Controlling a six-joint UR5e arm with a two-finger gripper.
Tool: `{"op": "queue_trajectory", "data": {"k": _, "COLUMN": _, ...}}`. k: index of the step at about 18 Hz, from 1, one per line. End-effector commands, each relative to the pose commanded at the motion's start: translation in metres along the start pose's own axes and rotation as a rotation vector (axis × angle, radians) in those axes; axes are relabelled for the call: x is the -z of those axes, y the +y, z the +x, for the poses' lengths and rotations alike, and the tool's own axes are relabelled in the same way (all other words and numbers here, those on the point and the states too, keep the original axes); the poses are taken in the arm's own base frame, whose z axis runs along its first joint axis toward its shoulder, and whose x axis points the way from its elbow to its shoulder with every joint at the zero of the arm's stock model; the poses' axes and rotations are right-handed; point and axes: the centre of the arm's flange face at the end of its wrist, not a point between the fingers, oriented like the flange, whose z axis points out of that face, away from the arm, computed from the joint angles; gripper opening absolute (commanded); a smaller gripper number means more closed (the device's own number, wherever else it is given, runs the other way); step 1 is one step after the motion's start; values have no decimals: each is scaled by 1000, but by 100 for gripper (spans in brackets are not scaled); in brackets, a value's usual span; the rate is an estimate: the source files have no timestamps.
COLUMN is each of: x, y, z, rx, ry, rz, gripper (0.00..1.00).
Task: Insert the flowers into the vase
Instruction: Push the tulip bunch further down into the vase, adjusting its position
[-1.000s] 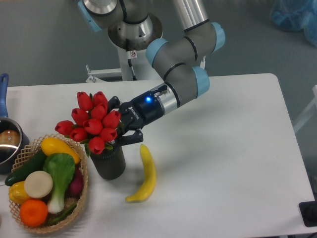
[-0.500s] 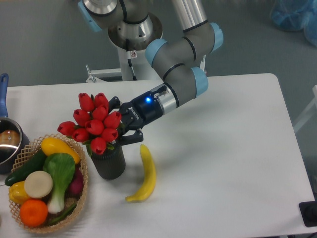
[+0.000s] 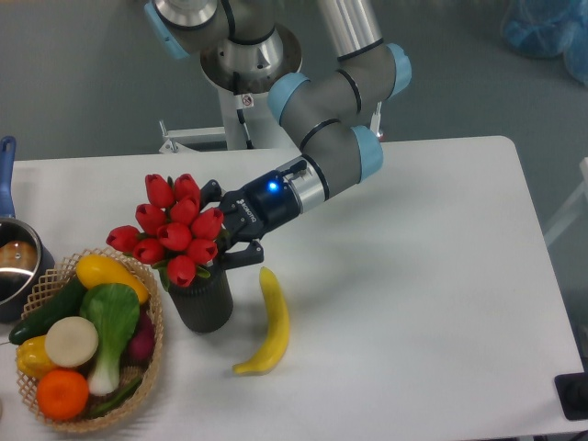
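Observation:
The flowers (image 3: 175, 230), a tight bunch of red tulip buds with green leaves, sit just above the mouth of the dark grey vase (image 3: 204, 303), leaning left, with their stems going down into it. My gripper (image 3: 227, 223) reaches in from the right. One black finger shows above the bunch and the other below it by the vase rim, shut on the flowers just behind the buds. The buds hide the fingertips and the stems. The vase stands upright on the white table (image 3: 413, 276).
A yellow banana (image 3: 266, 326) lies just right of the vase. Left of the vase, touching it, is a wicker basket (image 3: 152, 354) of vegetables and fruit. A pot with a blue handle (image 3: 11, 257) sits at the left edge. The robot base (image 3: 243, 64) stands behind the table.
The bunch has sunk a few pixels toward the vase with the gripper. The arm's elbow has drifted slightly left.

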Motion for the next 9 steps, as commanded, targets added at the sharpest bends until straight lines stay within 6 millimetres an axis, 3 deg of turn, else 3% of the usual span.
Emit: {"op": "queue_trajectory", "data": {"k": 9, "x": 1, "y": 13, "z": 2, "rx": -6, "ry": -2, "rz": 0, "gripper": 50}}
